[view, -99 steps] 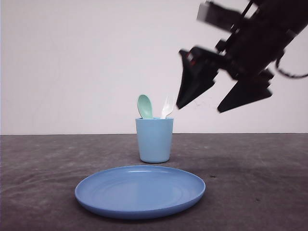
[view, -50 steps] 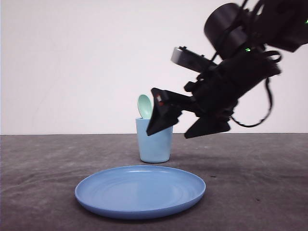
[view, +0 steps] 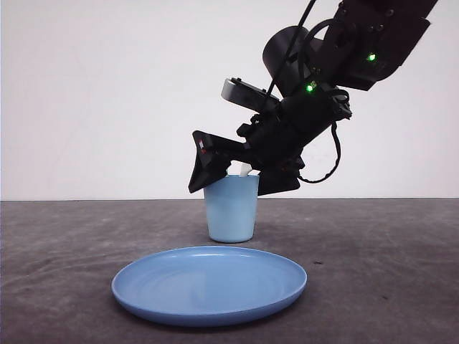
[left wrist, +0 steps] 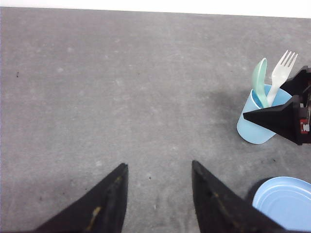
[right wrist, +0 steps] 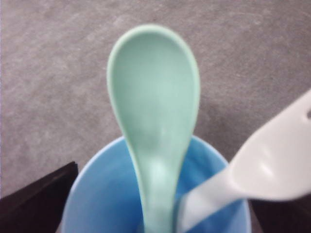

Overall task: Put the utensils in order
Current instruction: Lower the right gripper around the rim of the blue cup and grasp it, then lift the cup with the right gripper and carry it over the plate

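At the rim of the light blue cup (view: pixel 230 208), behind the round blue plate (view: pixel 209 284) on the bench (view: pixel 387 272): right gripper (view: pixel 242 175) with jaws spread either side of the cup mouth, grasping nothing. Inside the cup, standing upright: mint-green spoon (right wrist: pixel 154 121) and white fork (left wrist: pixel 281 76) (side by side, heads above the rim). Over bare bench, well apart from the cup: left gripper (left wrist: pixel 158 194), jaws released and empty.
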Available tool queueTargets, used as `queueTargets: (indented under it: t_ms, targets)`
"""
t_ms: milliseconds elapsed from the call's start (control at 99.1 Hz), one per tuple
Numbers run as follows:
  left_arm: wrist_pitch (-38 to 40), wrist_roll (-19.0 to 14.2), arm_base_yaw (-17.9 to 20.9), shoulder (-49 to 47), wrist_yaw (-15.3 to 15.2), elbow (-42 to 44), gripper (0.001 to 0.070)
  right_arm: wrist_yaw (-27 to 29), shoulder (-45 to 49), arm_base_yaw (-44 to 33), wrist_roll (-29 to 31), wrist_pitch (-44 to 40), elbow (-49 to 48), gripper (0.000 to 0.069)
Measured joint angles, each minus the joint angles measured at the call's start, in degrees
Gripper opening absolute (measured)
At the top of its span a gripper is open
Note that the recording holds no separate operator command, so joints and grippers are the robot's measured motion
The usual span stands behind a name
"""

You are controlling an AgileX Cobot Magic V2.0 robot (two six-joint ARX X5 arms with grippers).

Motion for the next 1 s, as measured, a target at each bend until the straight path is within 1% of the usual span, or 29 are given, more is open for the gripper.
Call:
queueTargets:
  t_ms: [61, 222, 272, 373, 474, 605, 706, 999]
  targets:
    - [0.0, 0.0, 0.0, 0.0, 0.0, 0.0, 0.0236, 0.0, 0.0, 0.0, 0.0, -0.1, 0.0, 0.0672]
    - [0.0, 0.0, 0.0, 0.0, 0.0, 0.0, 0.0236, 0.3, 0.0, 0.0, -0.3, -1.5, 0.0, 0.0617]
    - [0.0, 0.0, 0.0, 0.0, 0.0, 0.0, 0.0236, 0.4, 0.0, 0.0, -0.3, -2.2, 0.0, 0.0587]
    - [0.0, 0.0, 0.0, 0.0, 0.0, 0.0, 0.0236, 0.4, 0.0, 0.1, -0.7, -2.6, 0.0, 0.0500]
    - [0.0, 0.1, 0.0, 0.0, 0.0, 0.0, 0.0236, 0.4, 0.0, 0.1, -1.1, -2.6, 0.0, 0.0467]
    - [0.0, 0.2, 0.0, 0.0, 0.0, 0.0, 0.0236, 0.4, -0.2, 0.1, -1.7, -3.3, 0.0, 0.0463]
    - [0.0, 0.2, 0.0, 0.0, 0.0, 0.0, 0.0236, 0.5, -1.9, 0.2, -1.8, -6.9, 0.1, 0.0463]
    - [0.0, 0.6, 0.0, 0.0, 0.0, 0.0, 0.0236, 0.4, -14.8, 2.8, -2.4, -13.9, 0.1, 0.0462]
